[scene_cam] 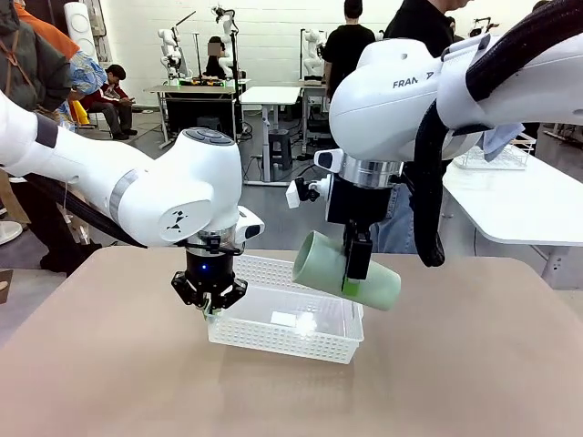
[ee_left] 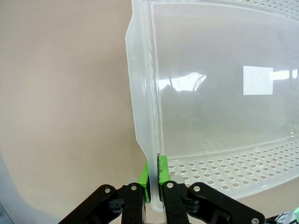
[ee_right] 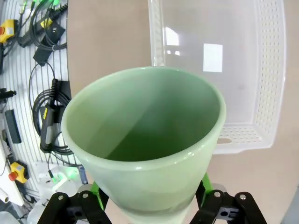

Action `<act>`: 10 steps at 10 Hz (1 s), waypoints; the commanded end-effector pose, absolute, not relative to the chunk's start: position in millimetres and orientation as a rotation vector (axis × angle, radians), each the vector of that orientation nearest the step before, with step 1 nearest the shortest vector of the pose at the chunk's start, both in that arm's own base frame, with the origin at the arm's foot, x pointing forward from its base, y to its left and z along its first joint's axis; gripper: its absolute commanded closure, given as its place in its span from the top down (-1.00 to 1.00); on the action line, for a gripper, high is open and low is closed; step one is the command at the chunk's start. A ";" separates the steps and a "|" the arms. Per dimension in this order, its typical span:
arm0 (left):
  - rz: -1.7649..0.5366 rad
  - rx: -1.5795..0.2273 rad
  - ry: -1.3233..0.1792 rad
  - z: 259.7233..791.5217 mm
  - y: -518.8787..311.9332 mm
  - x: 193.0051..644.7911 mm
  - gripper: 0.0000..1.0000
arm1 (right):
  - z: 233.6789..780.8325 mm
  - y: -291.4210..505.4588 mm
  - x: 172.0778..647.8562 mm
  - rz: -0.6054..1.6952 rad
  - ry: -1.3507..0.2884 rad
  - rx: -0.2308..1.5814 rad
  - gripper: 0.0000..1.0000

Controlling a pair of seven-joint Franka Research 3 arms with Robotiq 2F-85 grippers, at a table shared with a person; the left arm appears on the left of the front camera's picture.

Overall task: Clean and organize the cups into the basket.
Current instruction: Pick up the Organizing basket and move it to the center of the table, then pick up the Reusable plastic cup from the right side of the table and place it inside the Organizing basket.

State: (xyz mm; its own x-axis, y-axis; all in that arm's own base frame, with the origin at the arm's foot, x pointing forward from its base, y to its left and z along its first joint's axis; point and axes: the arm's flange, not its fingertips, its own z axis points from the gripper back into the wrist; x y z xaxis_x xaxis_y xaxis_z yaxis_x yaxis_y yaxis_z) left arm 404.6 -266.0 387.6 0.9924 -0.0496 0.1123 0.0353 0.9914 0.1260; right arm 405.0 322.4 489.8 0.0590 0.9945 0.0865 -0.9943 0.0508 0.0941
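**Basket** [scene_cam: 282, 333]: one. White, perforated sides, solid rim. Stands on the table [scene_cam: 109, 364] near its middle.

**Cup** [scene_cam: 321, 259]: one. Mint green, no handle. Held in the air, tilted almost onto its side with its mouth toward the robot's left, just above the basket's right end.

**Left gripper** [scene_cam: 210, 308]: one. Points straight down with its jaws pinched tight on the basket's wall at the near left corner. A green pad [ee_left: 162, 169] lies against the wall on each side.

**Right gripper** [scene_cam: 353, 273]: one. Its jaws are spread wide around the cup's body and clamp it from both sides.
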 end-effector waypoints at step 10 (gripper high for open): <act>-0.051 0.127 -0.126 387.2 -263.2 400.9 -1.00 | 446.5 348.8 423.7 1.667 -0.226 0.197 0.70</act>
State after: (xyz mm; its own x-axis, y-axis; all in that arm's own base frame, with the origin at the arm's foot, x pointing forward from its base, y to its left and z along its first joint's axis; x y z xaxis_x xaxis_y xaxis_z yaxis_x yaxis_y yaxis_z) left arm 404.3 -266.0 387.7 0.9924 -0.0499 0.1126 0.0356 0.9914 0.1261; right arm 417.7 347.8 448.5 -0.1069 0.9664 0.2339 -0.9939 -0.0978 -0.0501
